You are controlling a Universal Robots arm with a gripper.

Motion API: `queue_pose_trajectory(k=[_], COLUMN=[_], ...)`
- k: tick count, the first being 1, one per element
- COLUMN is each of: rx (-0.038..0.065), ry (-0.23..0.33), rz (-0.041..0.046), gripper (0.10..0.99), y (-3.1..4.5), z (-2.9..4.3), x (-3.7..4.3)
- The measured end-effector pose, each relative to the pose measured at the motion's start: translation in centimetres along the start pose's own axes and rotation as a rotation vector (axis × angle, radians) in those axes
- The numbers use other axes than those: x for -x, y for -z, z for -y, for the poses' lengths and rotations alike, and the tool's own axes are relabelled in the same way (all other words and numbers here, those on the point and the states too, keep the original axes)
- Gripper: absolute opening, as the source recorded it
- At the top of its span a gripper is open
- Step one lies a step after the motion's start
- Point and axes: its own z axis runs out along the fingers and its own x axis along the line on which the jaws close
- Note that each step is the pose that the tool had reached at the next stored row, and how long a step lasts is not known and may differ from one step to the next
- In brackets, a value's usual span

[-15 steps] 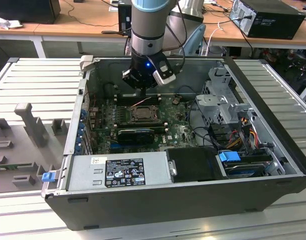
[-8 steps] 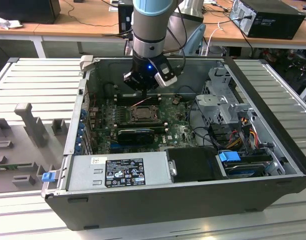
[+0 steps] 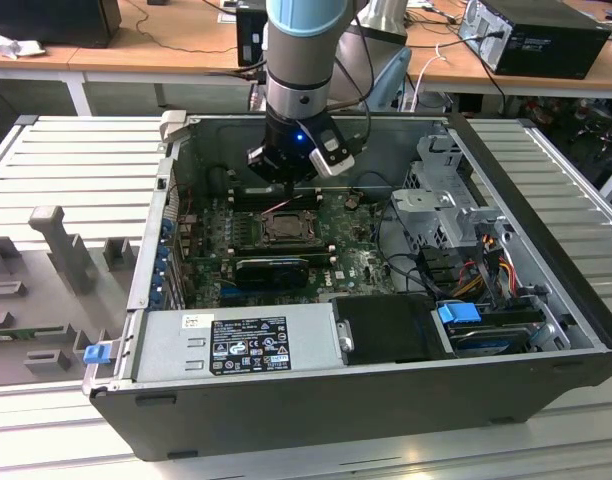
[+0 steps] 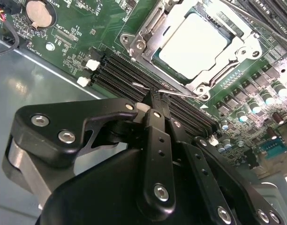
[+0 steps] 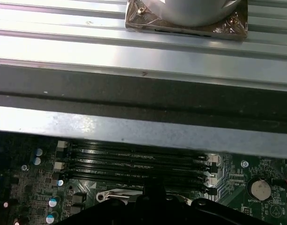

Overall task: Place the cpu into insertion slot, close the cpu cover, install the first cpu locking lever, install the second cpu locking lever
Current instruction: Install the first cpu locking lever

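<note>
The cpu (image 4: 195, 43) lies flat in the insertion slot (image 3: 283, 226) on the green motherboard (image 4: 82, 28). Its pale metal face shows through the cut-out of the silvery cpu cover (image 4: 146, 33), which lies down over it. A thin wire locking lever (image 4: 174, 93) runs along the socket's edge nearest the memory slots (image 4: 120, 70). My gripper (image 4: 153, 97) is shut, its black fingertips together right at this lever, touching or just above it. In the exterior view the gripper (image 3: 294, 172) hangs just behind the socket, inside the open case.
The case wall (image 5: 134, 89) rises close behind the memory slots (image 5: 134, 164). A coin battery (image 5: 260, 188) sits beside them. A power supply (image 3: 236, 345), drive cage (image 3: 441, 205) and cables (image 3: 486, 260) fill the case's front and the exterior view's right.
</note>
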Motion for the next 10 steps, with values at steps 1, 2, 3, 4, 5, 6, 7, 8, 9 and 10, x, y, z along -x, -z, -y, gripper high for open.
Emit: queue_pose_trajectory(k=[1, 2, 3, 4, 5, 6, 7, 8, 9, 10], rx=[0.000, 0.000, 0.000, 0.000, 0.000, 0.000, 0.000, 0.000, 0.000, 0.000], ry=[0.000, 0.000, 0.000, 0.000, 0.000, 0.000, 0.000, 0.000, 0.000, 0.000], rz=[0.0001, 0.0000, 0.0001, 0.0000, 0.0000, 0.0000, 0.0000, 0.0000, 0.0000, 0.0000], gripper=[0.106, 0.106, 0.106, 0.106, 0.106, 0.106, 0.106, 0.106, 0.106, 0.106], y=[-0.08, -0.18, -0.30, -0.37, -0.45, -0.52, -0.61, -0.67, -0.75, -0.85], z=[0.02, 0.05, 0.09, 0.11, 0.14, 0.16, 0.18, 0.20, 0.22, 0.24], x=[0.06, 0.18, 0.38, 0.50, 0.64, 0.73, 0.80, 0.85, 0.93, 0.99])
